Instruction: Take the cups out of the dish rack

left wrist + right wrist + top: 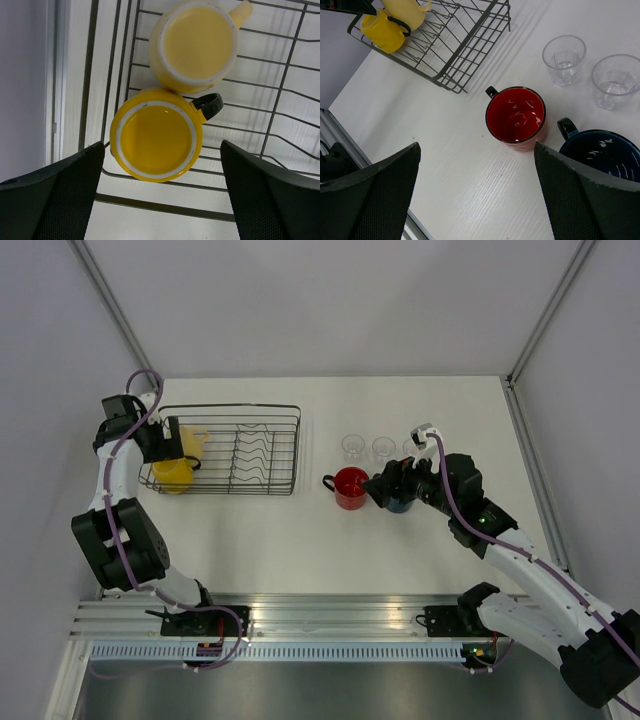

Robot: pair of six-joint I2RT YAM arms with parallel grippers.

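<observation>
The black wire dish rack (262, 450) holds two mugs at its left end: a bright yellow mug (172, 475) and a pale yellow mug (193, 440). My left gripper (165, 440) hovers over them, open and empty. In the left wrist view its fingers (55, 195) straddle the bright yellow mug (156, 133), with the pale yellow mug (198, 42) beyond. The red mug (351, 487) and blue mug (400, 503) stand on the table. Three clear tumblers (352, 447) stand behind them. My right gripper (395, 485) is open and empty, above the table beside the red mug (516, 120) and blue mug (600, 155).
The rack (455, 45) has wavy dividers and nothing in its right part. Two tumblers (564, 59) show in the right wrist view. The grey rail (300, 620) runs along the table's near edge. Walls close in on the left and right.
</observation>
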